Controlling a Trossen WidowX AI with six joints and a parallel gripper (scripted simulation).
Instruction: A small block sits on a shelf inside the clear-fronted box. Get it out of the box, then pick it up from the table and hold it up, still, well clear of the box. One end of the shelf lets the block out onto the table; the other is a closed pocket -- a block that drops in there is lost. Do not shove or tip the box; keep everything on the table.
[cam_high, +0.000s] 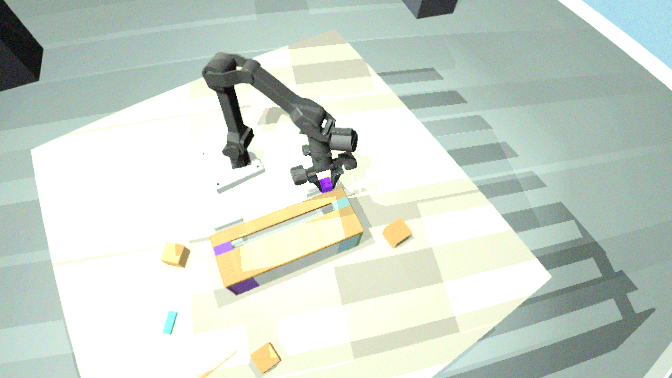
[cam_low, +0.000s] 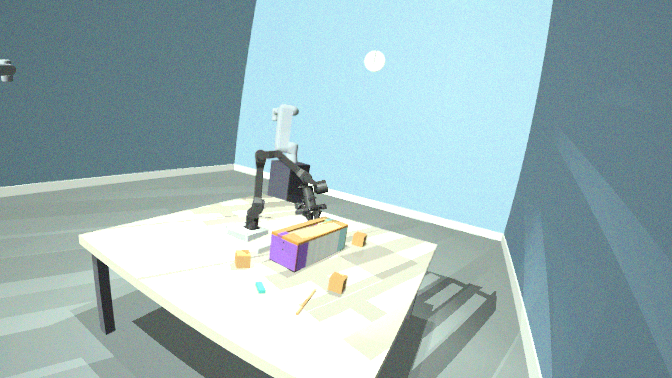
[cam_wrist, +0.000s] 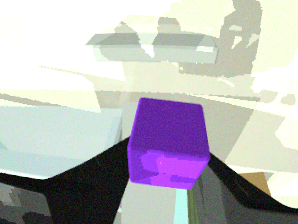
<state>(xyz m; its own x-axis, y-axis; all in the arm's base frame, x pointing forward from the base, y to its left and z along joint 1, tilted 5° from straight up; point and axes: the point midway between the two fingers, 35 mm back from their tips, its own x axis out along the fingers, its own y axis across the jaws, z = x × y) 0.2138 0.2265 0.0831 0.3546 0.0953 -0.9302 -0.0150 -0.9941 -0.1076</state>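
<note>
The small purple block (cam_high: 326, 184) (cam_wrist: 169, 130) is outside the box, between the fingers of my gripper (cam_high: 326, 187) (cam_wrist: 163, 146). The gripper is shut on it, one dark finger on each side in the wrist view. In the exterior view the gripper (cam_low: 313, 217) is behind the box and the block is hidden. The long box (cam_high: 290, 245) (cam_low: 322, 251) has an orange top with a slot, a purple end and a teal end. The block is at the arm's side of the box, close to the teal end. Whether it touches the table cannot be told.
Orange cubes stand beyond the teal end (cam_high: 397, 233) (cam_low: 359, 239), beyond the purple end (cam_high: 175, 255) (cam_low: 243, 259) and in front (cam_high: 265, 358) (cam_low: 337, 283). A cyan piece (cam_high: 170, 322) (cam_low: 260, 287) and a thin stick (cam_high: 218, 364) (cam_low: 306, 302) lie in front. A pale bar (cam_wrist: 155, 54) shows in the wrist view.
</note>
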